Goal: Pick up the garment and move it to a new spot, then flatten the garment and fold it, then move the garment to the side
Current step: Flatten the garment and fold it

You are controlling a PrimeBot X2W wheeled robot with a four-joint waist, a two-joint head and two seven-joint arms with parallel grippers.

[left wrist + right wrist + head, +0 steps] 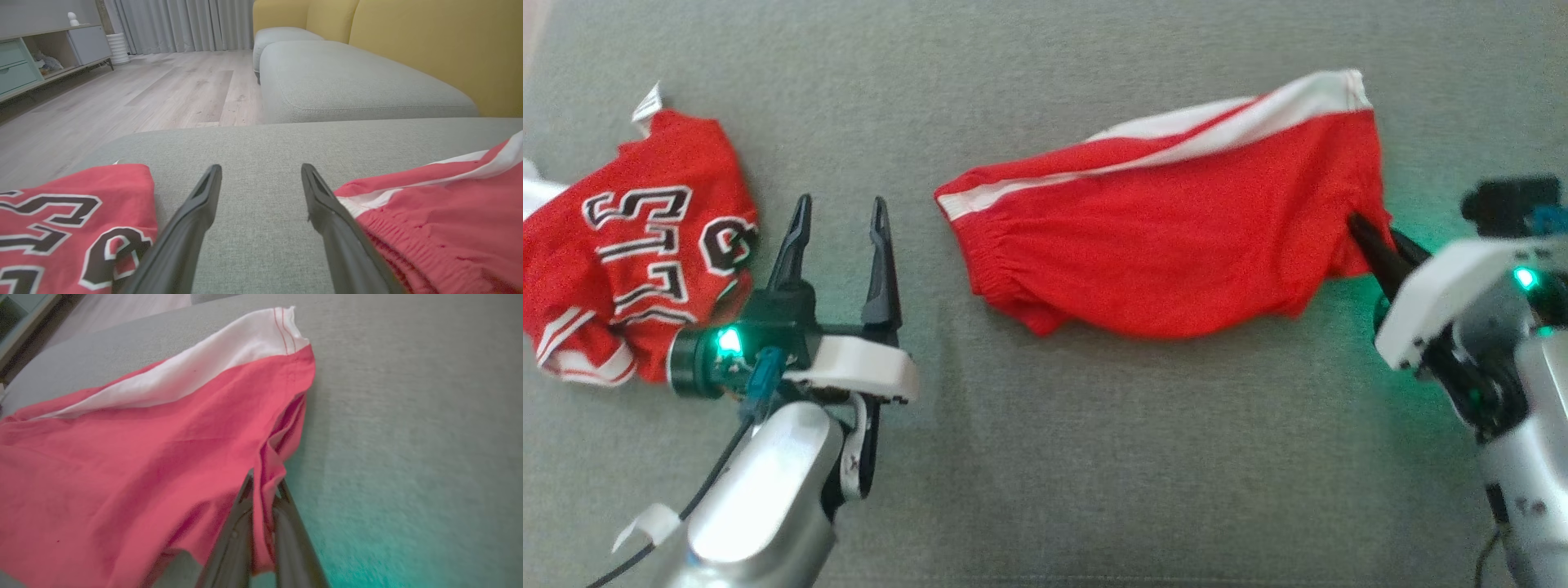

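The garment, red shorts with a white side stripe, lies crumpled on the grey cushion right of centre. My right gripper is shut on the shorts' right edge. In the right wrist view a fold of red cloth is pinched between the dark fingers of that gripper. My left gripper stands open over bare cushion just left of the shorts, holding nothing. In the left wrist view the shorts' waistband lies right beside the right finger of the open gripper.
A red jersey with black and white lettering lies bunched at the far left, close to my left arm, and shows again as the jersey. Beyond the cushion edge are a wooden floor, another grey seat and a yellow backrest.
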